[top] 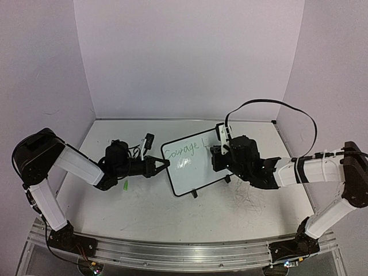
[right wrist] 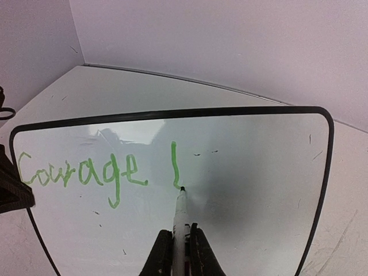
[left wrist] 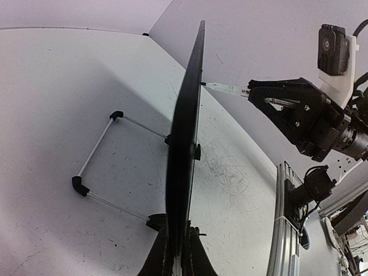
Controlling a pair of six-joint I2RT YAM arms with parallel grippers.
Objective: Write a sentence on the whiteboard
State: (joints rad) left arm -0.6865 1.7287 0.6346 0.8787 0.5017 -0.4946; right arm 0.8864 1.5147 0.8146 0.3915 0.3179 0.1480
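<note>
**Right claw** point(right wrist: 178, 244): closed narrow on the marker point(right wrist: 180, 218). The barrel runs straight ahead out of the claw. Its tip touches the whiteboard point(right wrist: 253, 190) at the foot of a lone green downstroke point(right wrist: 174, 164).

**Whiteboard:** directly ahead of the right claw, writing face toward it. It is propped on its stand feet point(left wrist: 80, 185) near the middle of the worktop point(top: 149, 213). Its long axis runs side to side across the right wrist view.

**The sentence** point(right wrist: 80, 172): reads "Courage" plus the downstroke, in one line across the upper left of the board. Bare white lies to the right of the tip and below it.

**Left claw** point(left wrist: 177, 250): clamped on the board's left edge, which the left wrist view shows edge-on.

**Green cap** point(top: 125, 185): lying on the worktop beside the left arm.

**Assessment:** the writing is under way. The next strokes should travel rightward along the board's long axis with the tip kept in contact. The right arm writes while the left braces against the push.
</note>
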